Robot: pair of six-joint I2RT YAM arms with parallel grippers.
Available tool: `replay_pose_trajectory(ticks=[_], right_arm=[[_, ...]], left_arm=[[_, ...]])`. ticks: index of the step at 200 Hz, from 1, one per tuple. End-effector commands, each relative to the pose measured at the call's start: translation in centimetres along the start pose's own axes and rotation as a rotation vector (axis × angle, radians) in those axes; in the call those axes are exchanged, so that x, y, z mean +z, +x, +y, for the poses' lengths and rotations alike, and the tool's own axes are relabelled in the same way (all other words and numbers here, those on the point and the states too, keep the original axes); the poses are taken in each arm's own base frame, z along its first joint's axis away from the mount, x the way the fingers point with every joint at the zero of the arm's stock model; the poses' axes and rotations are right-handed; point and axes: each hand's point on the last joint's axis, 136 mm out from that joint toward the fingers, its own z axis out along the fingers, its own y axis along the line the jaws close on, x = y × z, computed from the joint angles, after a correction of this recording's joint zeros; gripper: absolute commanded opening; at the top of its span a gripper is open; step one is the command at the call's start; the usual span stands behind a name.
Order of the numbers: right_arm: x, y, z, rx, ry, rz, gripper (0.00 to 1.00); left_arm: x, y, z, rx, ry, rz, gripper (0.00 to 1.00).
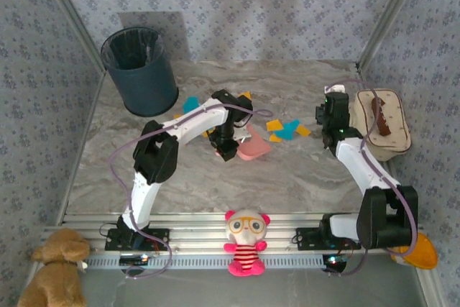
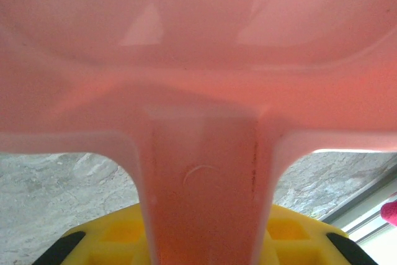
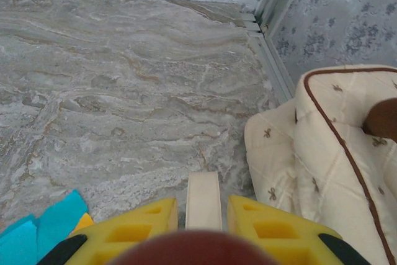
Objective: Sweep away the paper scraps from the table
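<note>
One table (image 1: 287,177), one bin (image 1: 140,70), one dustpan (image 1: 253,150)

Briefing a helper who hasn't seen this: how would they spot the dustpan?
From the dark bin at the far left corner of the table, look right toward the middle. There the left gripper holds the dustpan, the only pink thing among small orange and blue paper scraps.

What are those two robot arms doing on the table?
They are set to sweep paper scraps off the table. The left gripper grips the handle of a pink dustpan, close to the orange and blue scraps. The right gripper is shut on a pale stick, perhaps a brush handle, beside a cream pouch. The scraps lie loose on the table.
</note>
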Motion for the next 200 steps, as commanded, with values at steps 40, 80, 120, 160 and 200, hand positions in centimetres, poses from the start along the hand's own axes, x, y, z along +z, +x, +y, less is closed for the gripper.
replay_pose_trajectory(ticks=[40,80,120,160,200], right_arm=[[1.5,-2.4,3.3,-0.077,-0.087,-0.045,0.0],[2.2,-2.2,6.6,-0.126,-0.181,-0.037,0.0],[2.1,-2.0,9.6,-0.195,-0.243,-0.029,0.0],[1.4,-1.2,12.1,-0.217,-0.325,-0.018,0.0],[0.1,-0.2,14.8,-0.229,-0.424,-0.025,0.0]], left_arm=[[0.9,0.7,-1.3,0.076,0.04,0.091,0.0],[1.4,0.8,-1.3,0.081,0.049,0.107,0.0],[1.9,0.7,-1.4,0.083,0.064,0.118,0.0],[1.7,-0.1,-1.3,0.081,0.063,0.096,0.0],[1.8,-0.3,-0.7,0.078,0.032,0.092,0.0]])
